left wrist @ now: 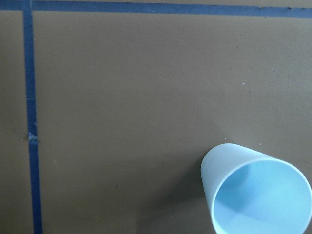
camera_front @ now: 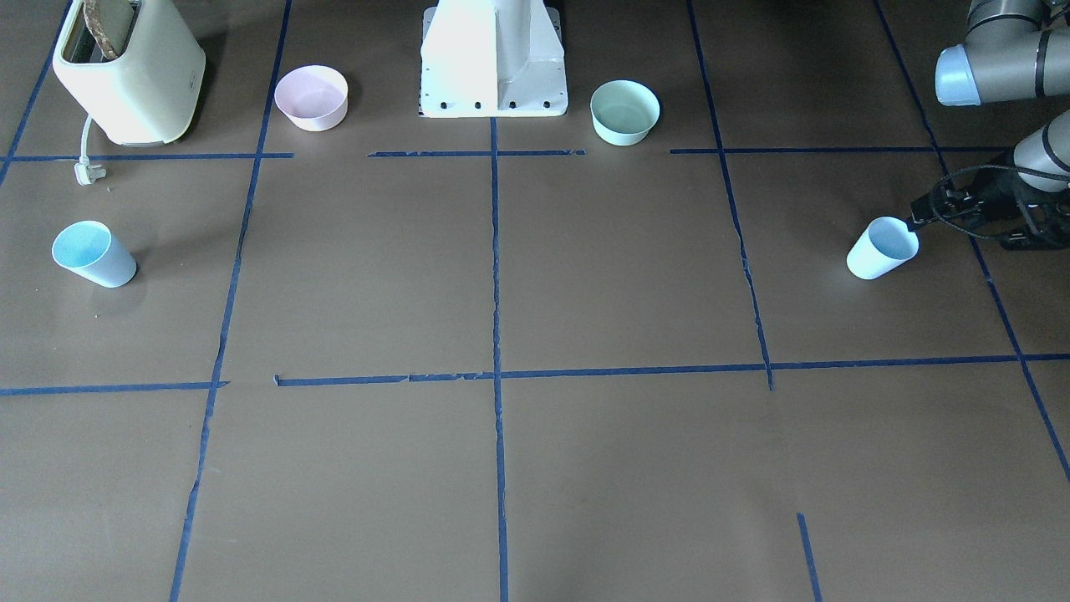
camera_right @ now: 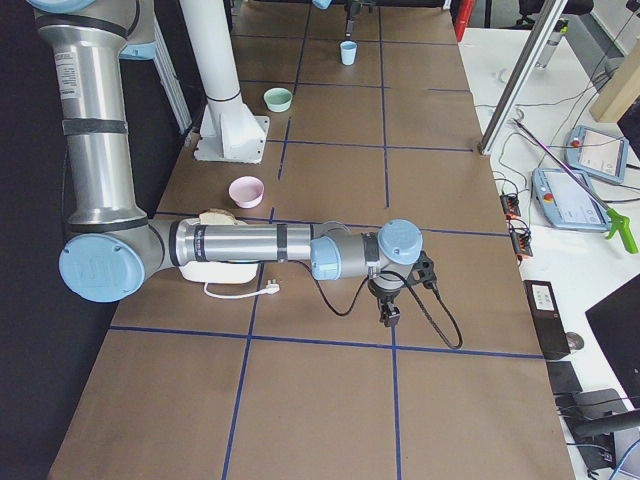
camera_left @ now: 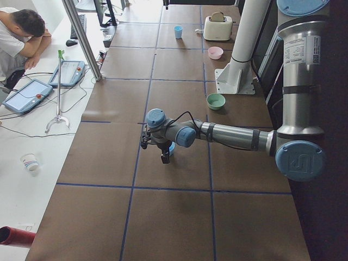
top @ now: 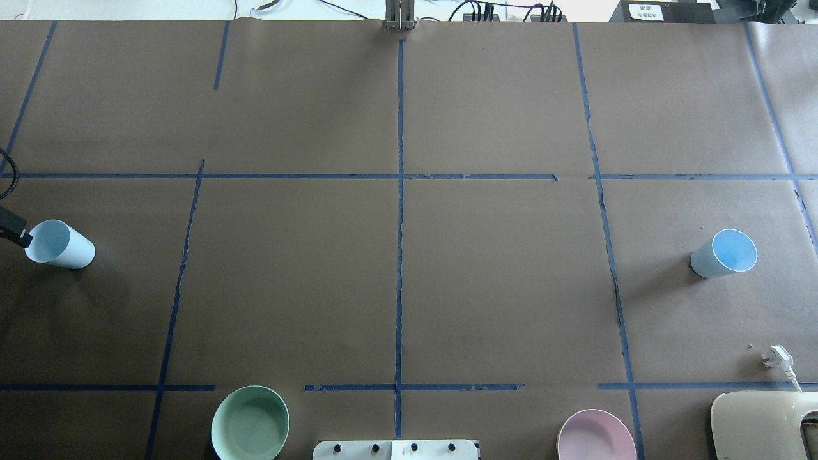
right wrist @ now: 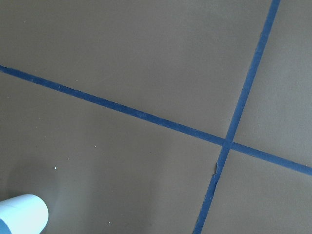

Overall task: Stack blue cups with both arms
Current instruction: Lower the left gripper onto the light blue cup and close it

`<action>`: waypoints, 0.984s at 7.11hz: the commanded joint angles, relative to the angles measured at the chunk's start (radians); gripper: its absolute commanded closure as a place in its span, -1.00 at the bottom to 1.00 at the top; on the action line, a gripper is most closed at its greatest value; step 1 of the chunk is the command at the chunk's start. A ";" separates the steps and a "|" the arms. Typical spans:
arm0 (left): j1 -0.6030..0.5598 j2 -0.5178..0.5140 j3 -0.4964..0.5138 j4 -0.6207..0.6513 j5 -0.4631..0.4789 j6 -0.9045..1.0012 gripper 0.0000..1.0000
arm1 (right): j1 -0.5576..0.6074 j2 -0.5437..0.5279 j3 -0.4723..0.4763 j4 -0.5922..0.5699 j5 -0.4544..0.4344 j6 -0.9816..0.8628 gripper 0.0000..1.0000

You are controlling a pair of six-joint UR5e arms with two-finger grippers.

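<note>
Closest to the lens, in the left wrist view, is a blue cup (left wrist: 256, 195), upright with its mouth up, sitting low and off to one side of the frame. So the left gripper (camera_front: 953, 213) is just beside it, not around it. The front view shows a black part of it right at the rim, and the jaws are spread.

At the far opposite end of the surface (camera_front: 627, 293), the other blue cup (camera_front: 92, 253) stands upright near the toaster (camera_front: 129, 71). The right gripper (camera_right: 388, 318) points down over that end. Only a side camera catches it, its jaws are spread too, and its wrist cam has the cup just in a corner.

My guess on the layout is one cup per arm, meeting in the middle. Nothing's lifted or stacked yet. The pink bowl (camera_front: 311, 98) and mint bowl (camera_front: 624, 111) look like distractors.
</note>
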 commanded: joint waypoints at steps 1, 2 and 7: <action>0.033 -0.040 0.020 -0.010 0.001 -0.053 -0.99 | 0.000 -0.001 -0.003 0.002 0.006 0.000 -1.00; 0.049 -0.041 0.026 -0.011 0.003 -0.055 -0.58 | 0.000 -0.004 -0.006 0.002 0.006 -0.001 -1.00; 0.060 -0.108 0.028 -0.002 -0.006 -0.075 1.00 | -0.002 -0.004 -0.009 -0.001 0.018 0.000 -1.00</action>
